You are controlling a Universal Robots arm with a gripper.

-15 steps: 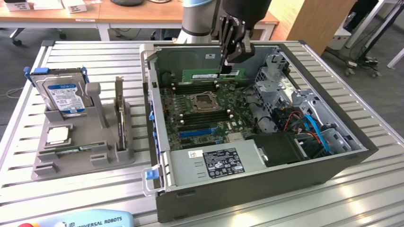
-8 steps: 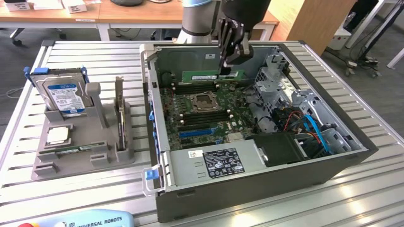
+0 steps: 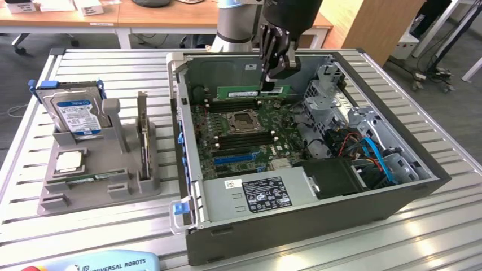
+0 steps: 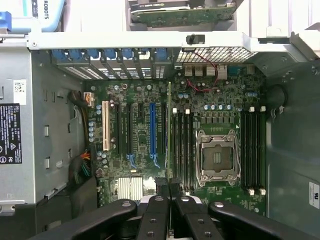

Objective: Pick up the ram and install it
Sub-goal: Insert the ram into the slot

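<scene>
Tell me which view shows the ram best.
The exterior view: the ram shows its long green face, held by the end effector above the motherboard. The wrist view shows the ram edge-on, as a thin line.

The gripper hangs above the open computer case, with the ram pinched between its fingers and reaching mostly toward the exterior view's left. Beneath the gripper lies the motherboard, with the processor socket near the spot under the gripper. Well apart from the gripper, outside the case toward the exterior view's left, a rack on the table holds the hard drive.
</scene>
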